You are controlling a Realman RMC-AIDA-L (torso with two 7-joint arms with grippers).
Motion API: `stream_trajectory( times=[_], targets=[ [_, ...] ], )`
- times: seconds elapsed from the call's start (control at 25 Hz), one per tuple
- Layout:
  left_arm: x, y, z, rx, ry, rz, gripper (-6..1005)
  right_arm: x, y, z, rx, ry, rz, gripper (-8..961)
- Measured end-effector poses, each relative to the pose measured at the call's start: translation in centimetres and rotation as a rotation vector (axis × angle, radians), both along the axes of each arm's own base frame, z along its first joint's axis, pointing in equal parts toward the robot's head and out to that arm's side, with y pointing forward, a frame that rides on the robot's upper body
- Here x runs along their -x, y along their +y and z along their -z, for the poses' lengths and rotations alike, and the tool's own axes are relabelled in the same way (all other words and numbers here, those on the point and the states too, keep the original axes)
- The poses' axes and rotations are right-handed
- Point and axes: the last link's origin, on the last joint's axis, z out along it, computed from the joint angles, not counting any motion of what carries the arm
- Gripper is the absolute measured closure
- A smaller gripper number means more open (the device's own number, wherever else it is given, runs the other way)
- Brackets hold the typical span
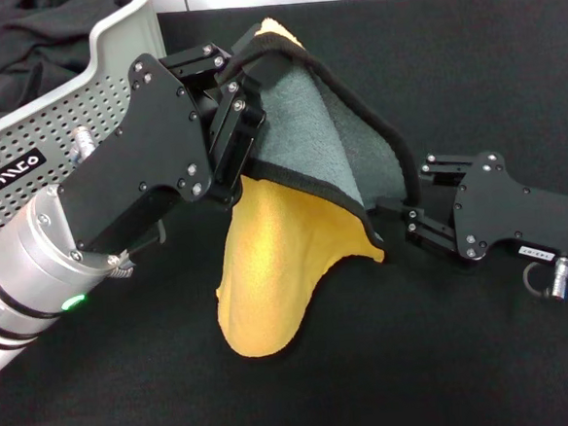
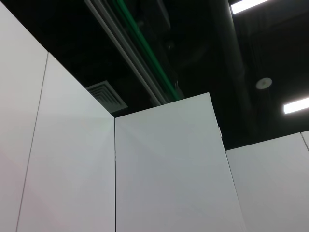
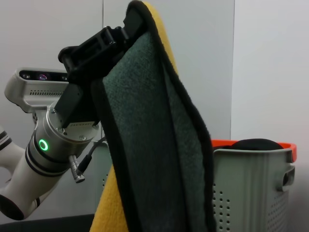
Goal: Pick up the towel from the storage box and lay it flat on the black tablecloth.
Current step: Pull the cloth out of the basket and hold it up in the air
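Inside storage box [image 1: 81,100], dark cloth [image 1: 38,40] lies bunched.

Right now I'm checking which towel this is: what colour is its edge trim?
Black, on the towel; clearest in the head view.

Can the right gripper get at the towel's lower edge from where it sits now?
Probably yes: the right gripper already sits at the black trim of the towel, well above the tablecloth, with nothing between them.

Crumpled dark charcoal cloth [image 1: 28,41] inside the perforated bin; white wall panels [image 2: 164,169], ceiling strip lights [image 2: 295,105] overhead.
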Motion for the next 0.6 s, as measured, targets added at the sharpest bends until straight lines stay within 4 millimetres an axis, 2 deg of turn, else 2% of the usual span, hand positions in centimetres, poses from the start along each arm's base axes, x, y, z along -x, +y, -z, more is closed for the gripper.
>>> stream_trajectory(
  times=[0.4,0.6],
  targets=[
    [-0.04,-0.02,0.04,0.002,0.001,0.003,976,-0.38,-0.12,0.11,0.005,0.002,0.02,710],
    [-0.04,-0.08,0.12,0.006,0.001,0.003,975,-0.2,-0.33,0.01,-0.002,0.007,-0.007,752]
  ],
)
